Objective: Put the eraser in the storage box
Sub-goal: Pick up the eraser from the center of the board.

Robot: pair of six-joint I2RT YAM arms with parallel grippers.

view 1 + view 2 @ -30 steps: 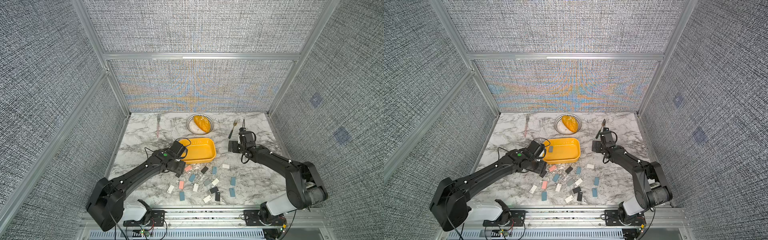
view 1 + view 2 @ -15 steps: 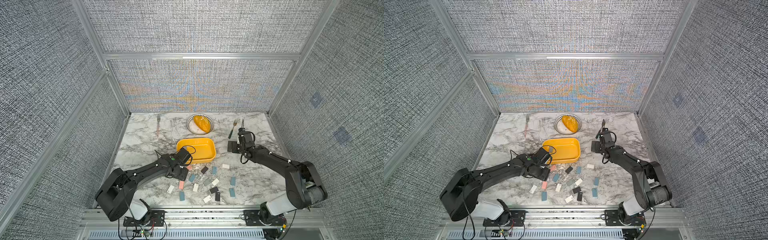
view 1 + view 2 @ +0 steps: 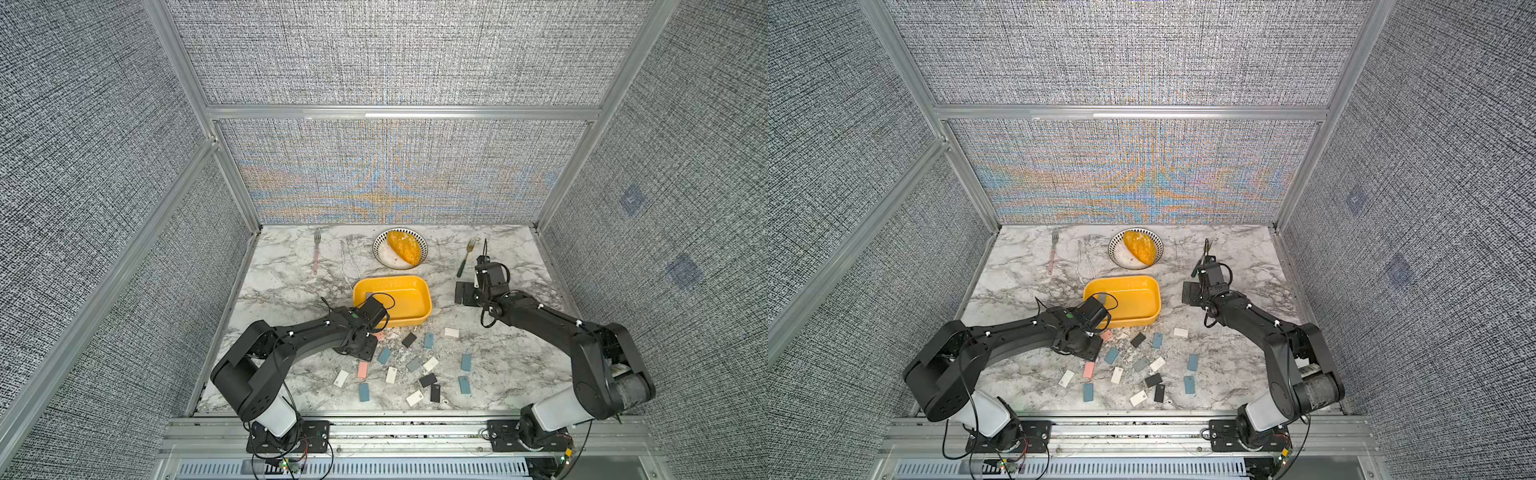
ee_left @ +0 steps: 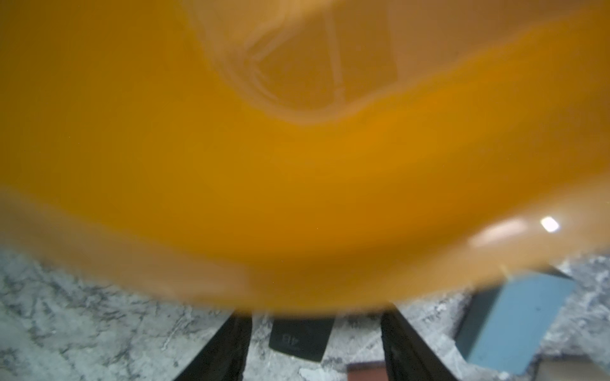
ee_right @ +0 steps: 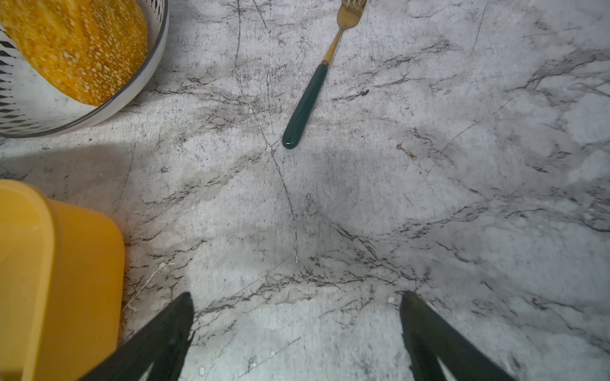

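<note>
A black eraser (image 4: 300, 339) lies on the worktop (image 3: 291, 291) at 6 o'clock of the yellow storage box (image 3: 409, 322). It sits between the spread fingers of the left claw (image 4: 315, 315), apparently untouched. The right claw (image 5: 297, 296), spread wide and empty, sits at the box's 3 o'clock.

Lab robot cell: aluminium frame (image 3: 399, 112), grey fabric walls (image 3: 395, 50)

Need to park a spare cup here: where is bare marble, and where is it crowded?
Bare: the strip between the pink-handled fork and the plate, running down to the storage box; also the marble between the box, the green-handled fork and the right tool. Crowded: the erasers strewn on the near side of the box, where the left arm reaches.
</note>
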